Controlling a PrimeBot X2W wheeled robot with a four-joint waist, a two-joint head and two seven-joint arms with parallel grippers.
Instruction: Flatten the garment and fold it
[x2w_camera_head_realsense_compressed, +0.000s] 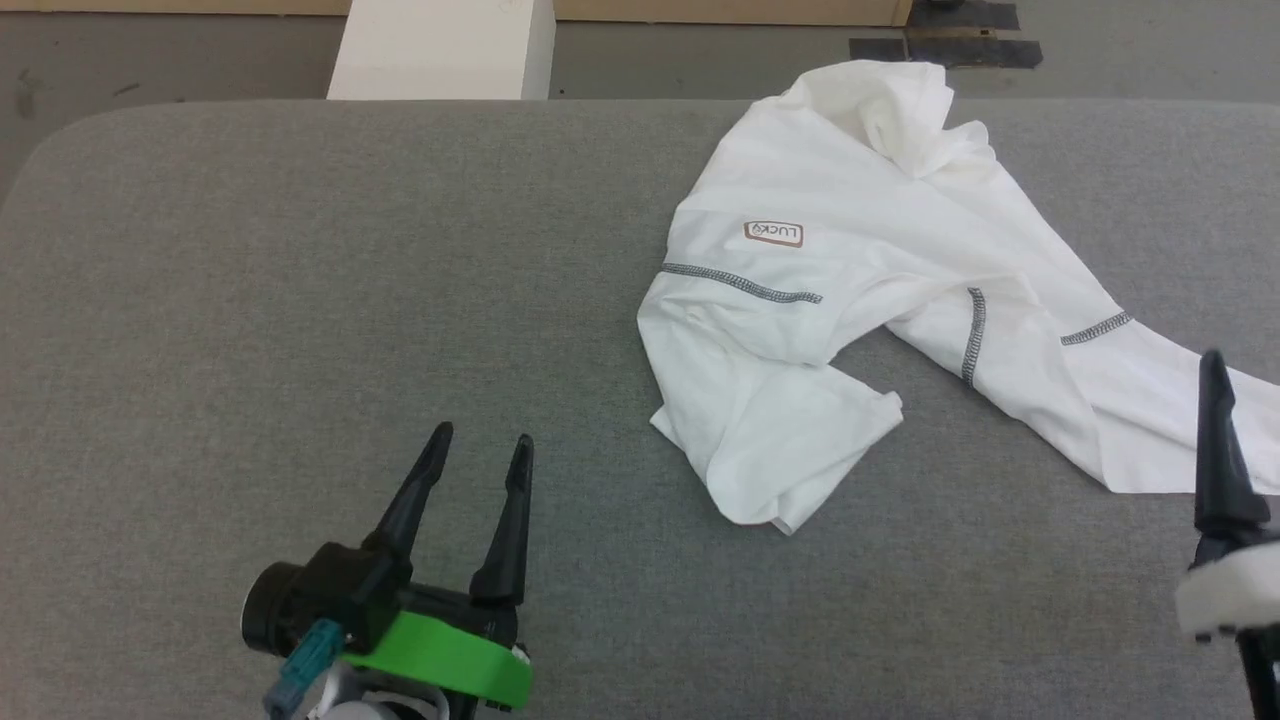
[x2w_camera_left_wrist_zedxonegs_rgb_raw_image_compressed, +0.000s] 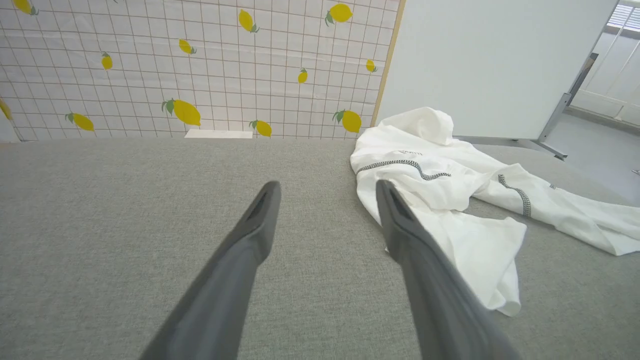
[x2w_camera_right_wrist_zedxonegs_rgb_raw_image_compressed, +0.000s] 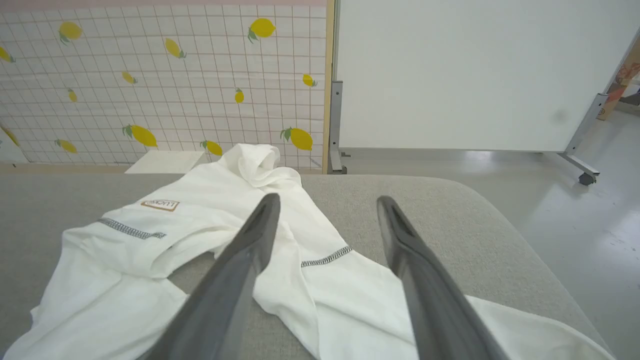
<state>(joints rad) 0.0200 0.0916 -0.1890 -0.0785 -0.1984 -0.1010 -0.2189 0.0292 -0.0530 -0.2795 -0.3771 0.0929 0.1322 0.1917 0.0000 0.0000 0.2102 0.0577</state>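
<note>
The garment (x2w_camera_head_realsense_compressed: 850, 250), a white T-shirt with grey zigzag seams and a small "LUCKY" patch (x2w_camera_head_realsense_compressed: 773, 233), lies crumpled on the right half of the grey table (x2w_camera_head_realsense_compressed: 300, 300). One part is bunched near the far edge, and another trails toward the right edge. My left gripper (x2w_camera_head_realsense_compressed: 482, 437) stands open at the lower left, clear of the cloth; its wrist view has the garment (x2w_camera_left_wrist_zedxonegs_rgb_raw_image_compressed: 440, 170) just right of the left gripper (x2w_camera_left_wrist_zedxonegs_rgb_raw_image_compressed: 327, 185). One finger (x2w_camera_head_realsense_compressed: 1220, 450) of my right gripper rises at the right edge. My right gripper (x2w_camera_right_wrist_zedxonegs_rgb_raw_image_compressed: 328, 197) is open over the garment (x2w_camera_right_wrist_zedxonegs_rgb_raw_image_compressed: 200, 210), holding nothing.
A white box (x2w_camera_head_realsense_compressed: 440, 50) stands on the floor beyond the table's far edge. A lemon-patterned panel (x2w_camera_left_wrist_zedxonegs_rgb_raw_image_compressed: 200, 65) and a white board on a wheeled stand (x2w_camera_right_wrist_zedxonegs_rgb_raw_image_compressed: 475, 75) rise behind. The table's rounded right corner (x2w_camera_right_wrist_zedxonegs_rgb_raw_image_compressed: 500, 225) drops to the floor. The left half of the table is bare fabric.
</note>
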